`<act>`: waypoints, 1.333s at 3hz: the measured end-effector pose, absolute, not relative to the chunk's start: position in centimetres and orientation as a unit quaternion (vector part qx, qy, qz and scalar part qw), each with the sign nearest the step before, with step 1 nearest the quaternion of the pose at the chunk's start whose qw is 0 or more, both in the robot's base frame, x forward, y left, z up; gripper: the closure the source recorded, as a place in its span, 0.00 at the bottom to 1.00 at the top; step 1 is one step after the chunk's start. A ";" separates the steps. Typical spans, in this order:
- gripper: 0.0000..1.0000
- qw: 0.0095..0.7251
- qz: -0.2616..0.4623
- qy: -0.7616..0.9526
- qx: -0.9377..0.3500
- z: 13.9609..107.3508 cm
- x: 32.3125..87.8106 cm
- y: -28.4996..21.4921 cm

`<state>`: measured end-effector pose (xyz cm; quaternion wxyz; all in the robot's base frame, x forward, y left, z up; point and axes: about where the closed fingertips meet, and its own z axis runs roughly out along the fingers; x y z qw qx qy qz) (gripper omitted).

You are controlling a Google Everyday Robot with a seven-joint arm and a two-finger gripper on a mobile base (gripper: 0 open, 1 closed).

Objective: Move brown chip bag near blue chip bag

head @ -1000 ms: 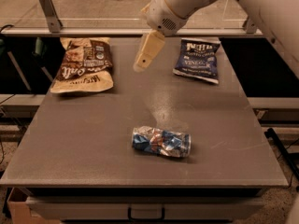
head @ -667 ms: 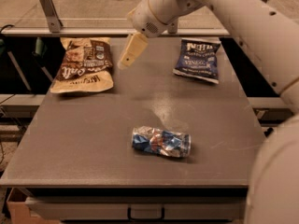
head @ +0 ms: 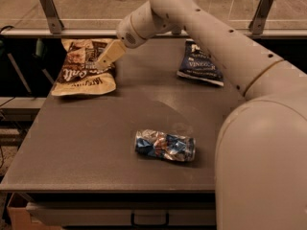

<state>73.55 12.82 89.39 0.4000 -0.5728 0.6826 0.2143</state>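
A crinkled silver-blue can [head: 165, 145] lies on the grey table [head: 81, 147], toward its front edge.

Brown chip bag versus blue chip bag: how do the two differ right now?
Size: the brown chip bag is larger than the blue chip bag. Colour: brown-tan with white script against navy with block letters. Place: the brown one lies far left, the end effector at its right edge; the blue one far right, apart from it. Both lie flat on the table.
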 end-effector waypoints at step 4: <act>0.63 0.374 0.244 0.779 -0.441 83.9 77.3 16.2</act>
